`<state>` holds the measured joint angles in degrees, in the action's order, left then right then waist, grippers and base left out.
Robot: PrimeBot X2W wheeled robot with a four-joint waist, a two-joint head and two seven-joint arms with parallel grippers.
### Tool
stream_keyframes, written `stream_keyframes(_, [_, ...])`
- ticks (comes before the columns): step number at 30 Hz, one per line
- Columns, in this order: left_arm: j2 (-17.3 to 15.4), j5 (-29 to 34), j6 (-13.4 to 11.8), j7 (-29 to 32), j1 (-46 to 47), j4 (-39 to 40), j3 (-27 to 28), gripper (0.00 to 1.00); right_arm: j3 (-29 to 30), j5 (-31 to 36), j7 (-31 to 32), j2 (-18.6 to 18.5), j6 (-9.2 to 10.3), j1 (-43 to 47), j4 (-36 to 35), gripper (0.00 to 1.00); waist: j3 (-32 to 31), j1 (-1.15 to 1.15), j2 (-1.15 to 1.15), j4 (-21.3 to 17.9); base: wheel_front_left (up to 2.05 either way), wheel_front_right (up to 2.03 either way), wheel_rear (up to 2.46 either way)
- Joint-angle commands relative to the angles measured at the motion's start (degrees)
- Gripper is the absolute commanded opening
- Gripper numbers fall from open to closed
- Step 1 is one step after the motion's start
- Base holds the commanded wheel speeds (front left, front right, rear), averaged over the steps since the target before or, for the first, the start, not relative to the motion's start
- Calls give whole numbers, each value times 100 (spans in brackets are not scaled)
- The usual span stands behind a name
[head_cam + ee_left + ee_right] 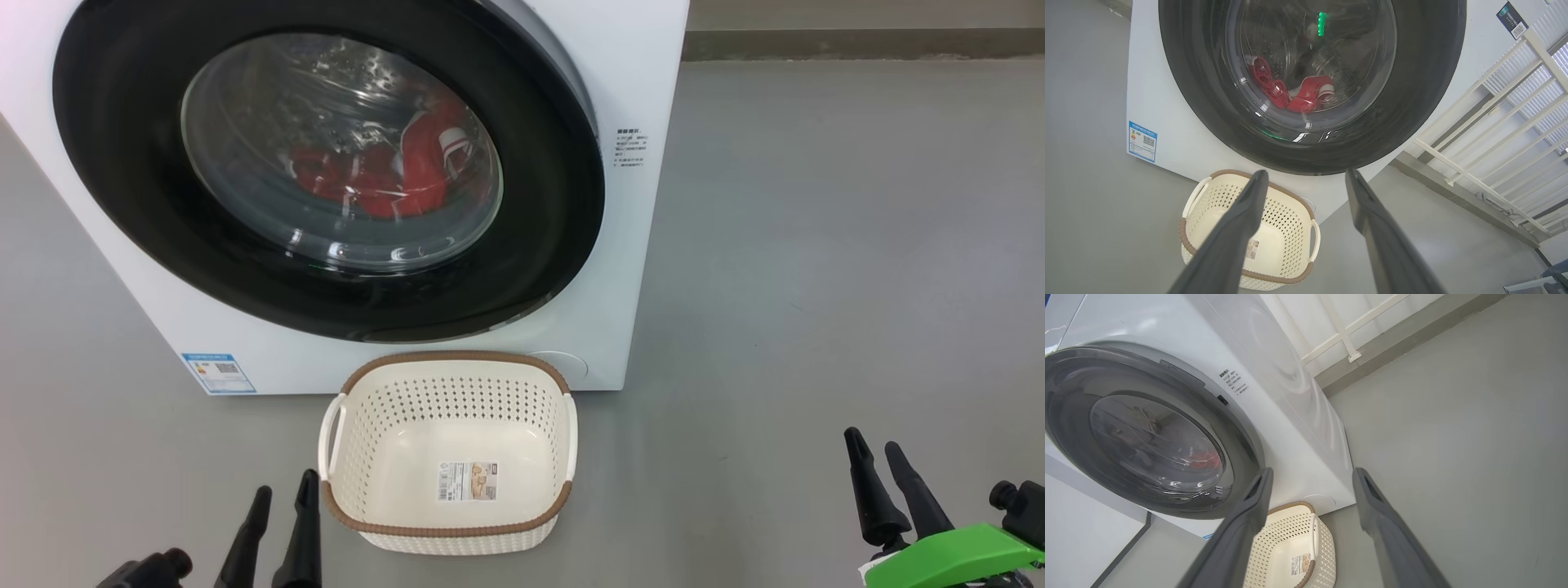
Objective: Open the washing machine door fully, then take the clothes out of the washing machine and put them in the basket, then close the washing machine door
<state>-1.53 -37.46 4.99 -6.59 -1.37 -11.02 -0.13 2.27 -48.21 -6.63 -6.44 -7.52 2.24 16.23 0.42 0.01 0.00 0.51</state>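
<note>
Washing machine door (326, 171) shut, red clothes (384, 175) inside behind it; empty basket (453, 359) on floor (816, 245) close below. Left jaws, right jaws: spread, holding nothing. Risks: slipping off the glossy door; swinging door possibly clipping basket.

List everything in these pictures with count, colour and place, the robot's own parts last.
Big front-loading washing machine: one, white, on the floor ahead.
Round glass-windowed door: one, black rim, shut on the machine's front.
Fabric clothes with white trim: one heap, red, inside the machine, behind the door.
Perforated plastic basket: one, cream with brown rim, on the floor before the machine.
Small label: one, blue, machine's lower front corner.
Smooth floor: one, grey, all around.
Barred railing: one, white, beside the machine.
Left hand: one, dark fingers, open, left of the basket.
Right hand: one, dark fingers, open, right of the basket.
</note>
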Motion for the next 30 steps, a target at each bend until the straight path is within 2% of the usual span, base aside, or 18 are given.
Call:
stream_keyframes(1, [-97, 211, -44, -77, 22, 194, 93, 100, -99, 190, -78, -139, 2, -79, -182, 100, 1, 0, 0, 2, 0, 0, 0])
stream_keyframes(30, [-121, 2207, -96, -568, -89, 393, 26, 100, -177, 1825, -566, -290, 3, 117, -301, 100, 42, -1, 0, -29, 0, 0, 0])
